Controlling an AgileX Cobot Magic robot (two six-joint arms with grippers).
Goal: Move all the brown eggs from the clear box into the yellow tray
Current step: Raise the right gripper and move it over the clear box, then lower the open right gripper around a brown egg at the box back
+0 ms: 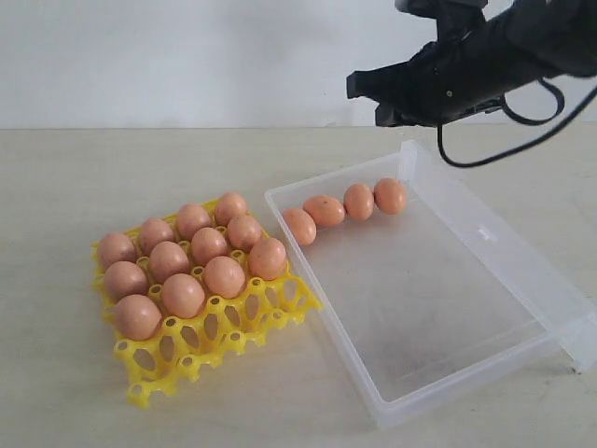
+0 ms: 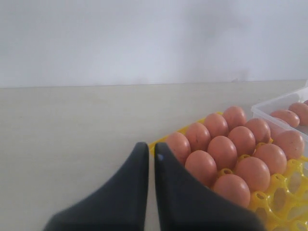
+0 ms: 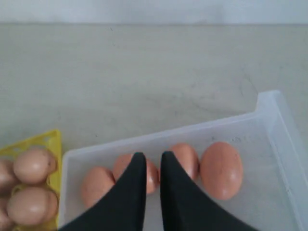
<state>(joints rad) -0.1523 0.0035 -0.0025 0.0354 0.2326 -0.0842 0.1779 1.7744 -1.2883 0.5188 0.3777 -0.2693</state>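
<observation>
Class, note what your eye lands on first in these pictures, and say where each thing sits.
The bright yellow tray on the left, three rows packed with brown eggs, its front cups empty. Beside it, the clear box holds four more eggs lined along its far wall, with the black right gripper hovering above them.

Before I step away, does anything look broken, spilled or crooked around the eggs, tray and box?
Nothing stands out. The brown eggs in the yellow tray sit whole in their cups. Those left in the clear box lie uncracked in a row along its back wall, as the exterior view shows. No spill is visible.
</observation>
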